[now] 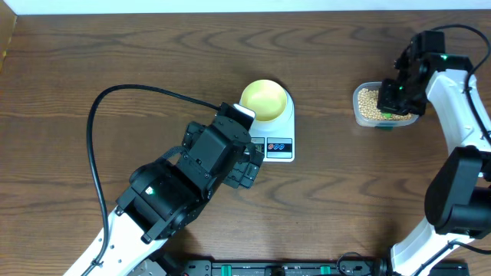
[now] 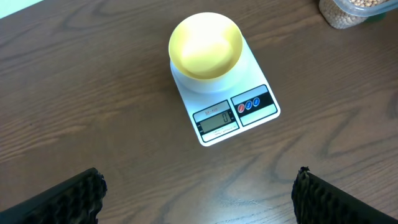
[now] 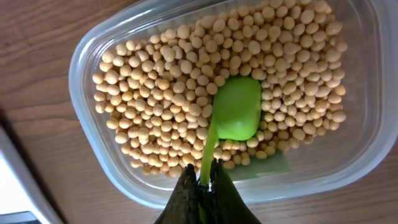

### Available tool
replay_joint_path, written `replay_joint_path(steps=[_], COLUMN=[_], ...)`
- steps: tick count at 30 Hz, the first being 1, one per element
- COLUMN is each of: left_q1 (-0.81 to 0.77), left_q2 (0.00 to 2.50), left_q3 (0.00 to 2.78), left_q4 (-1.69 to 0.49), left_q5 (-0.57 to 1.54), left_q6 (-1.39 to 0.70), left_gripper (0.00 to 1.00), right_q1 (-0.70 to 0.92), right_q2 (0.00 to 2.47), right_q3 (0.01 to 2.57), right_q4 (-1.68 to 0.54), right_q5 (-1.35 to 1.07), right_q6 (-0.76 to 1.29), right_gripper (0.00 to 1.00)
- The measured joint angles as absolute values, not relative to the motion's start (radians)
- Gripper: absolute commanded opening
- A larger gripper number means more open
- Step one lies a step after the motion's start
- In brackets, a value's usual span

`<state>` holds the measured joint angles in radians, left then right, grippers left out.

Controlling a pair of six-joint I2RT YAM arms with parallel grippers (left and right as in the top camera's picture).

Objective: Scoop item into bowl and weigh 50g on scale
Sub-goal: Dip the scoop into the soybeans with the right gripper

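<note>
Many tan beans point(image 3: 186, 81) fill a clear plastic tub point(image 3: 99, 37), which sits at the right in the overhead view point(image 1: 367, 103). My right gripper point(image 3: 204, 171) is shut on the handle of a green spoon point(image 3: 239, 109) whose bowl lies back-up among the beans. The empty pale yellow bowl point(image 1: 265, 98) stands on the white scale point(image 1: 284, 126); the left wrist view shows the bowl point(image 2: 205, 45) on the scale point(image 2: 249, 74), whose display reads 0. My left gripper point(image 2: 199, 193) is open and empty above the table, in front of the scale.
The brown wooden table point(image 1: 115, 54) has its far edge along the top. The left arm point(image 1: 176, 192) and its black cable point(image 1: 96, 123) cover the lower left. The right arm point(image 1: 460, 115) stands at the right edge.
</note>
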<state>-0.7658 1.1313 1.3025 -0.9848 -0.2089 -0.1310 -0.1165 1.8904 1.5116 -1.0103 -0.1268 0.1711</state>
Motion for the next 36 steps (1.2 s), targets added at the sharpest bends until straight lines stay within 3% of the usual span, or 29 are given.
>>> replay_joint_path(steps=[17,26,36], left_q1=[-0.766,-0.766,-0.766], left_q2=[1.131,1.131,1.131], left_q3=[1.303,1.303,1.303], left_q4=[-0.984,-0.985,-0.985], left_q5=[-0.209,-0.209,-0.209], left_q6=[-0.131,-0.131,-0.131], left_gripper=[0.98,0.98,0.98], right_q1=[-0.364,-0.518,-0.620], right_q2=[1.892,1.916,1.921], right_q3=[1.506,1.354,1.331], right_q4=[-1.029,-0.888,-0.884], right_q5=[-0.570,-0.796,-0.956], right_q6=[0.078,0.063,0.057], right_gripper=[0.01,0.01,0.01])
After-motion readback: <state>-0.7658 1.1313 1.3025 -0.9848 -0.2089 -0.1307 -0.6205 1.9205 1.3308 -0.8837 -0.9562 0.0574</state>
